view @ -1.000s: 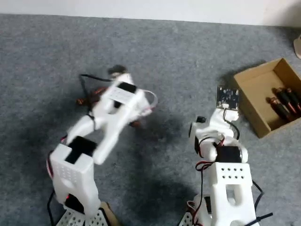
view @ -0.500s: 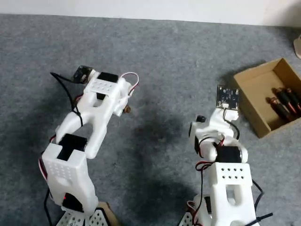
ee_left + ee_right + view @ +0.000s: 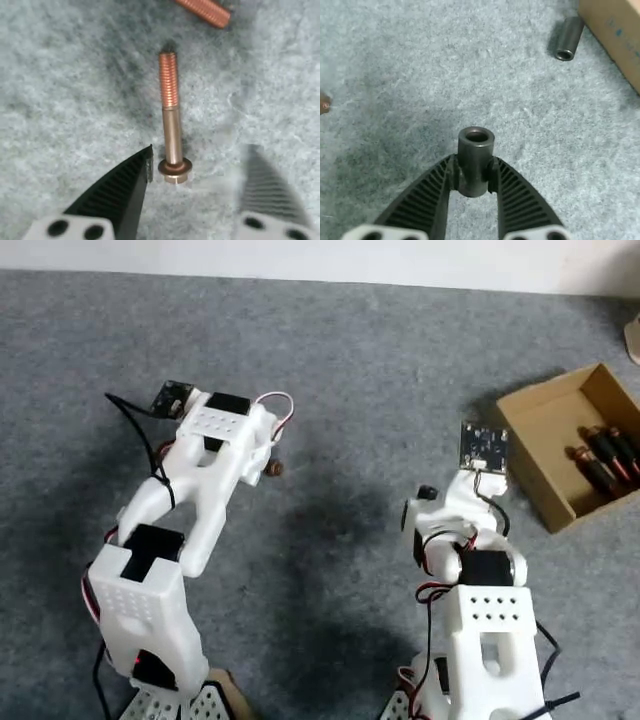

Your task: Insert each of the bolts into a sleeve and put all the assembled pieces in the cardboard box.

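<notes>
A copper bolt (image 3: pixel 171 115) lies on the grey carpet, its flanged head between the spread fingers of my open left gripper (image 3: pixel 197 172); neither finger touches it. The threaded end of a second bolt (image 3: pixel 204 10) lies just beyond. In the high view a bolt end (image 3: pixel 272 469) pokes out beside the left arm (image 3: pixel 215 435). My right gripper (image 3: pixel 473 166) is shut on a black sleeve (image 3: pixel 476 144), held with its open bore facing the camera. Another black sleeve (image 3: pixel 568 37) lies on the carpet near the cardboard box (image 3: pixel 615 30). Several assembled pieces (image 3: pixel 605 455) lie in the box (image 3: pixel 545 430).
The right arm (image 3: pixel 465 515) stands just left of the box, its camera board (image 3: pixel 484 445) over the gripper. A bolt tip (image 3: pixel 324 102) shows across the carpet from the held sleeve. Open carpet lies between the arms and behind them.
The left arm swung left and rose a little over the bolts, its gripper opening. The right arm kept still with the sleeve.
</notes>
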